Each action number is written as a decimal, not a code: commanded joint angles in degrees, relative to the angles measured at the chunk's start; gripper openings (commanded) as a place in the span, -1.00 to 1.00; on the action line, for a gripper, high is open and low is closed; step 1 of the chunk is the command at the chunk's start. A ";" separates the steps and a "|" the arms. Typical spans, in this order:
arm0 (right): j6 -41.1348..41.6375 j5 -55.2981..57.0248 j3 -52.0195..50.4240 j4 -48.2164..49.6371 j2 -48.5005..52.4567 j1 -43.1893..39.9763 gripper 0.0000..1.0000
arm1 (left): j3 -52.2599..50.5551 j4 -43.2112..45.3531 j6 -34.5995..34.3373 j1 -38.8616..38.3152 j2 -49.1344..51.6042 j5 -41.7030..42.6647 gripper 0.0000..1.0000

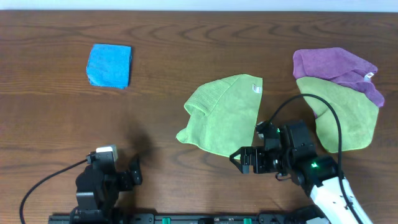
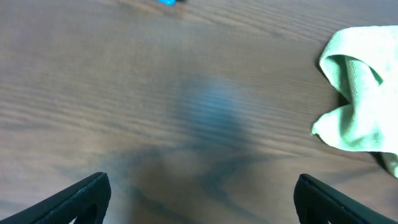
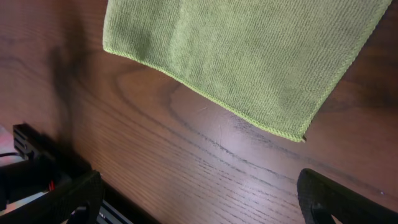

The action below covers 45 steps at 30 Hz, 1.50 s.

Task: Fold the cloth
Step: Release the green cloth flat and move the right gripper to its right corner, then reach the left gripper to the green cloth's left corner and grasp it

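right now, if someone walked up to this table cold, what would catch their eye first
The crumpled lime-green microfibre cloth lying mid-table, its left edge folded over, draws the eye first, with the right hand open just short of its near edge. At the right side a purple cloth lies partly under a second lime-green cloth. A small bright-blue folded square cloth sits alone at the far left.

The lime-green cloth (image 1: pixel 225 117) looks like soft, fuzzy microfibre, matt all over. The table (image 1: pixel 186 50) is dark wood grain with a slight sheen.
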 commanded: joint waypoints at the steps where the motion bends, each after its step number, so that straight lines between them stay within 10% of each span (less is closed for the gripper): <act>1: 0.61 -0.13 -0.22 0.15 -0.46 -0.76 0.99 | 5.62 0.26 -4.48 -0.22 6.45 2.73 0.91; 20: 0.68 0.46 -0.22 0.20 -0.46 -0.76 0.99 | 32.20 2.95 -6.80 -0.24 67.45 32.63 0.91; 30: 2.47 0.46 -0.22 0.74 -0.46 -0.76 0.99 | 32.15 10.32 -28.55 -0.24 81.85 33.07 0.90; 45: 4.20 0.68 -0.22 1.40 -0.46 -0.76 0.98 | 32.15 21.81 -34.99 -6.01 96.10 43.91 0.92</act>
